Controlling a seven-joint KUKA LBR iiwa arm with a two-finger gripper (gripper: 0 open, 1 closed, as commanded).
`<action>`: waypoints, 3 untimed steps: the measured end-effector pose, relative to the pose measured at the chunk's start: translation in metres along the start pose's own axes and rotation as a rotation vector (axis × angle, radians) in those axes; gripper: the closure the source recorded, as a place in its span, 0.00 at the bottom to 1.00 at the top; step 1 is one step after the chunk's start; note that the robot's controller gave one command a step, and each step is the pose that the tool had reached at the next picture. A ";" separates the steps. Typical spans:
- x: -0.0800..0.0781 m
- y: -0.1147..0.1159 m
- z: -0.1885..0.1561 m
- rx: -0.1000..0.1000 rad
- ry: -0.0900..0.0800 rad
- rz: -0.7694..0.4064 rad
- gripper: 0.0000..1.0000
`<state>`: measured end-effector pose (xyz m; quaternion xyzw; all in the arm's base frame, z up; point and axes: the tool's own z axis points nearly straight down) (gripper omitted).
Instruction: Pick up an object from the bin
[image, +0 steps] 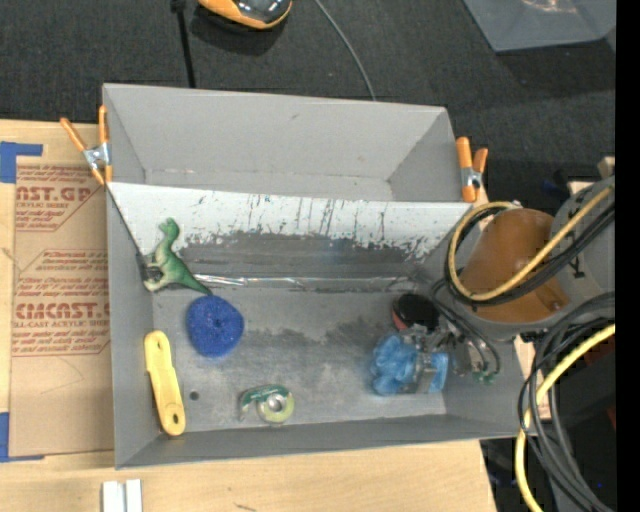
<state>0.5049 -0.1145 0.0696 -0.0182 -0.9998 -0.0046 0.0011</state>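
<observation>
**Jaws low at the pale blue lump, four o'clock in the bin**

We read the bin (300, 150) as a clock face, with twelve at its far wall. The arm (510, 265) comes in from three o'clock and its tip is down in the four o'clock corner of the floor. There it meets a pale blue crumpled lump (393, 365), which looks soft, like plastic or cloth.

The relation that matters is this one. The lump lies on the nine o'clock side of the jaws, touching or very nearly touching them. Cables and dark metal parts crowd the tip, so we cannot tell whether the jaws are open, closed, or already round the lump's near edge. We therefore do not call it held.

The lump shows no clear long axis. If anything it runs a little from twelve to six, which we judge would suit a pinch across its narrower width.

A small dark red-and-black thing (412, 312) sits just beside the lump at its twelve o'clock. We judge it is the likeliest thing to be nudged or caught along with the lump.

The other things lie well apart toward nine o'clock:
- a green toy dinosaur (170, 262) at ten
- a deep blue ball (213, 327) at about nine
- a yellow handle (163, 382) at eight, lying roughly twelve to six
- a green-and-white ring (268, 402) near six

We take the pale blue lump to be the target, and a lift to be the step that remains.
</observation>
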 end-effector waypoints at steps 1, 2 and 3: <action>0.006 0.008 -0.129 0.000 -0.002 -0.025 1.00; 0.006 0.009 -0.128 -0.001 -0.002 -0.025 1.00; 0.009 0.009 -0.173 -0.001 0.005 -0.039 1.00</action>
